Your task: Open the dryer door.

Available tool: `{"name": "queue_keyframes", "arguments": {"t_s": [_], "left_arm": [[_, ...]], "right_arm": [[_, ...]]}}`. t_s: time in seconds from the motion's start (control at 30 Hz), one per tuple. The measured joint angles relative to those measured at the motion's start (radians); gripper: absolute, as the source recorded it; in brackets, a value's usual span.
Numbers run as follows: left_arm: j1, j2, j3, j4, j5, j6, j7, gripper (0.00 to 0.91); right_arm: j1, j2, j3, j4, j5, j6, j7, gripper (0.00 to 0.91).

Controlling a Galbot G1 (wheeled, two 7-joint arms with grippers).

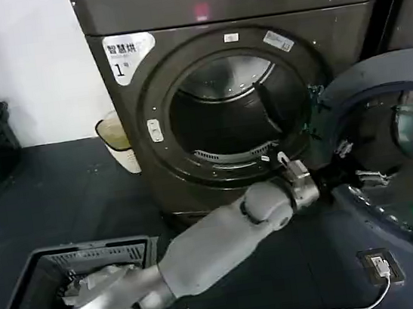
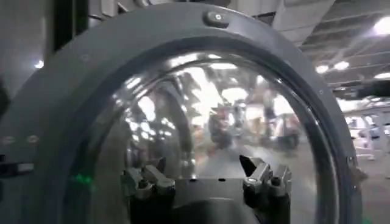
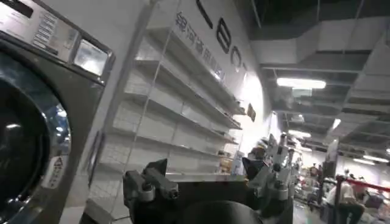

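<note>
One dryer door [image 1: 379,74] [image 2: 61,122], swung fully open to the right of the grey machine [image 1: 328,39] with the white "1" label [image 1: 127,57]. Dark grey inner face and domed glass turned toward the robot, near edge low toward the floor. Drum opening [image 1: 224,114] bare and dark, with the metal drum visible inside.

Left arm stretched from the near left across to the right. Left gripper [image 1: 347,165] [image 2: 204,170] right up at the inner face of the door, low on the glass. Fingers [image 2: 149,179] spread wide in the left wrist view, nothing between them, the curved glass just beyond. Cannot tell whether touching the door or a little apart.

Right gripper [image 3: 204,173] seen from its own wrist, fingers wide apart and holding nothing, beside the front of a grey machine [image 3: 36,122], with white wire shelves [image 3: 177,103] farther off.

Elsewhere on the dark floor: a grey laundry basket [image 1: 26,289] at the near left, a pale bucket [image 1: 117,139] just left of the machine, a small white device with a cable [image 1: 379,263] at the near right, below the open door.
</note>
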Motion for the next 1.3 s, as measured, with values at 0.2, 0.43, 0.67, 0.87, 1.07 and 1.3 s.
{"name": "queue_keyframes", "arguments": {"t_s": [0.2,0.43,0.67,0.87,1.07,1.3], "left_arm": [[0.005,0.026,-0.025,0.007,0.014,-0.07,-0.079,0.907],[0.029,0.142,-0.034,-0.097,-0.053,-0.208,-0.079,0.907],[0.058,0.35,-0.07,-0.241,-0.111,-0.258,-0.11,0.907],[0.092,0.577,-0.103,-0.39,-0.202,-0.218,-0.076,0.907],[0.141,0.834,-0.138,-0.504,-0.287,-0.135,-0.056,0.907],[0.145,1.107,-0.126,-0.549,-0.317,-0.02,0.053,0.907]], "right_arm": [[0.003,-0.007,-0.003,0.003,0.0,0.002,0.002,0.907],[0.016,-0.02,0.0,-0.012,-0.001,0.011,0.014,0.907],[0.018,-0.027,0.006,-0.02,-0.034,0.039,0.017,0.907],[0.034,-0.041,0.031,-0.008,-0.068,0.039,0.047,0.907],[0.046,-0.044,0.04,0.012,-0.077,0.051,0.102,0.907],[0.064,-0.066,0.07,0.005,-0.1,0.03,0.115,0.907]]}}
